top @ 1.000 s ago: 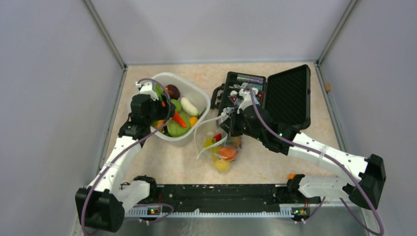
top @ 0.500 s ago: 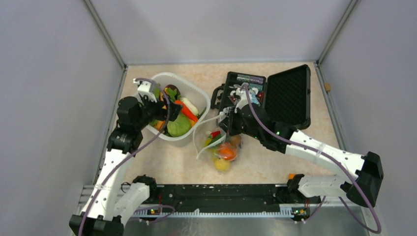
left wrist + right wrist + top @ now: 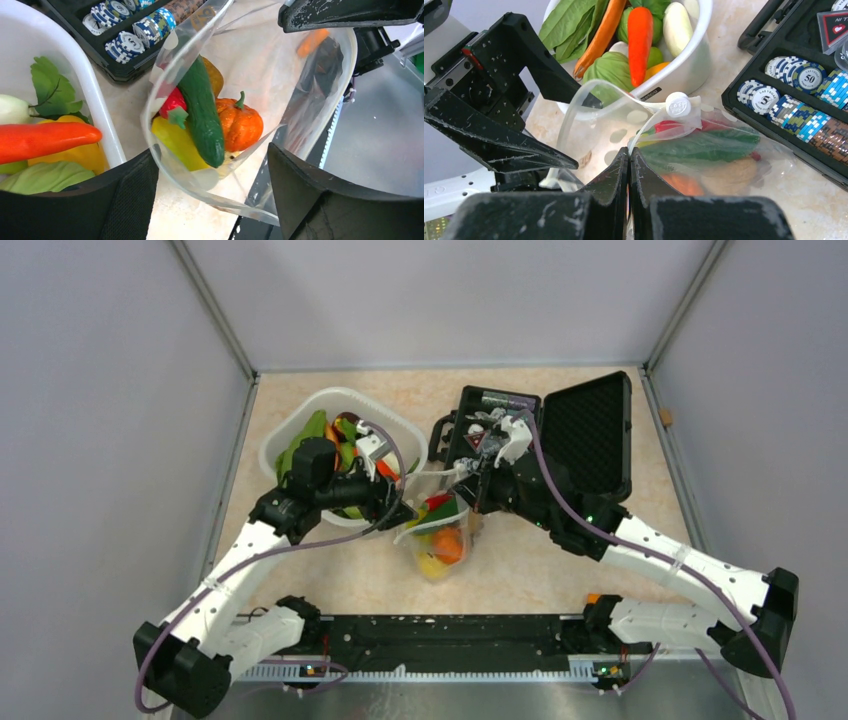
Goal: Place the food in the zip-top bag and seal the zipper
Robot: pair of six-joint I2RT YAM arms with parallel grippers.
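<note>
The zip-top bag (image 3: pixel 440 540) is seen on the worktop (image 3: pixel 340 575), between the white basket (image 3: pixel 85 85) and the open black case (image 3: pixel 585 435), just in front of both. Its mouth is held up and spread wide, turned towards the left arm, and the zipper (image 3: pixel 644 125) is seen unsealed. The mouth edge is pinched by the right end effector (image 3: pixel 629 152), whose jaws are closed flat on the plastic at the zipper strip. A small white round slider (image 3: pixel 678 105) is seen on that strip, just above the fingertips.

The left end effector (image 3: pixel 403 515) is held at the mouth with its jaws wide apart and nothing gripped. In the left wrist view the open rim of the bag is seen between its two fingers (image 3: pixel 125 200).

Several pieces of food are found inside the bag. A dark green cucumber (image 3: pixel 202 112) is laid lengthwise on top. A red pepper (image 3: pixel 172 102) and a yellow piece (image 3: pixel 175 142) are seen at one side of it, and an orange ribbed fruit (image 3: pixel 242 125) with a green stem at the other.

More food is left in the basket, among it a carrot (image 3: pixel 45 140), green leaves (image 3: pixel 50 85) and a pale white vegetable (image 3: pixel 10 107). Stacks of poker chips (image 3: pixel 127 42) are seen in the case.
</note>
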